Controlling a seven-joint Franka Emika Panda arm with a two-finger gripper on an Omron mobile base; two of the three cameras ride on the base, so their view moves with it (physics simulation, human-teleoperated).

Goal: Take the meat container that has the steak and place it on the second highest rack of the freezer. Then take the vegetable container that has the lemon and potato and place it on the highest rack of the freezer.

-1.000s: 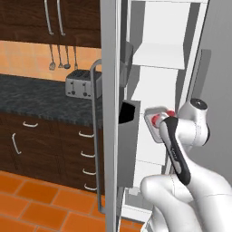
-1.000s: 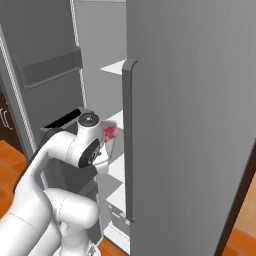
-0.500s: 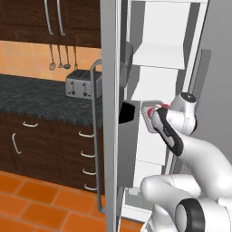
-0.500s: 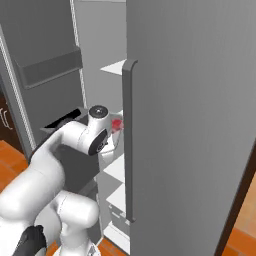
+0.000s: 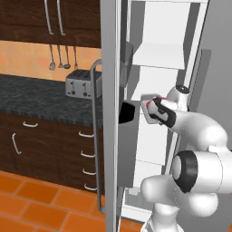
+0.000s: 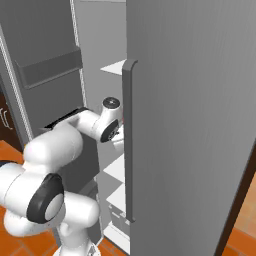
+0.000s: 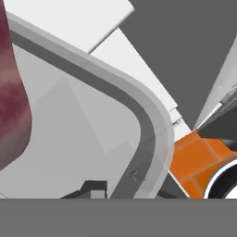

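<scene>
In the hand view the meat container (image 7: 144, 115) lies right under the hand, its translucent rim curving across the picture. The red steak (image 7: 11, 102) rests in the tray at the left edge. A dark fingertip (image 7: 95, 187) sits against the tray wall. In the left base view my gripper (image 5: 151, 108) is shut on the tray inside the open freezer (image 5: 158, 56), level with a middle rack, and a sliver of red steak (image 5: 146, 103) shows beside it. From the right base view my wrist (image 6: 110, 125) reaches in behind the freezer's right door (image 6: 190, 100). The vegetable container is out of view.
The freezer's left door (image 5: 111, 90) stands open with a long bar handle (image 5: 94, 136) and a dark door bin (image 5: 129, 113) close to my hand. A toaster (image 5: 79, 86) sits on the dark counter (image 5: 31, 97) over wooden drawers (image 5: 45, 140). The floor is orange tile.
My arm has stretched further into the freezer, carrying the meat container a little up and deeper toward the racks. The doors and base have not moved.
</scene>
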